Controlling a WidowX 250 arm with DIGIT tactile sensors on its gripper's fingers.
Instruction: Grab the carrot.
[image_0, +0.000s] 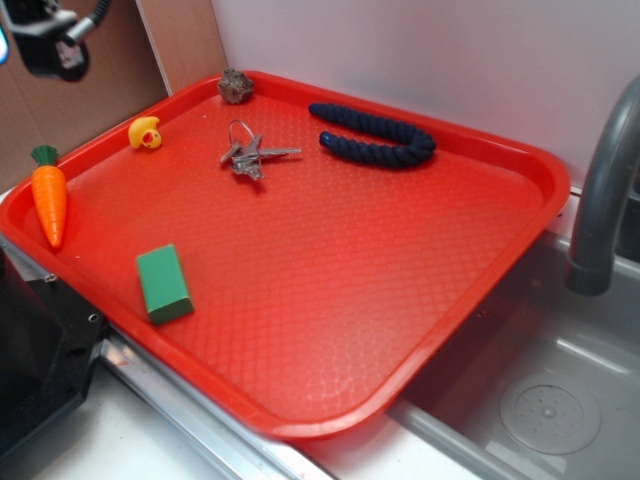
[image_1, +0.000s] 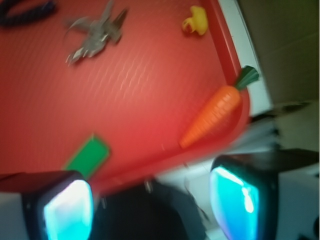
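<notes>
Carrot (image_1: 215, 116): our target lies on its side against the tray's raised edge, green top outermost, orange tip pointing into the tray, with nothing leaning on it.
Gripper (image_1: 150, 205): our two fingers frame the bottom of the wrist view, spread wide with nothing between them; we read the jaws as released and empty.
Carrot against jaws: it sits above and slightly to the right of the gap in the wrist view, apart from both fingers, and we judge it still out of reach.
Tray (image_0: 520, 170): a red tray rests beside the sink, its lip keeping the small items from rolling off.
Green block (image_0: 163, 284): it lies flat near the front edge, close to the carrot but not touching it.
Rubber duck (image_0: 146, 133): it lies tipped over beyond the carrot along the same edge, well clear.
Keys (image_0: 250, 155): they are heaped mid-tray, farther in.
Rope (image_0: 375, 137): a dark blue loop lies curled near the far rim.
Next move, our judgement: centre over the carrot's body, turn the fingers across it, descend.
</notes>
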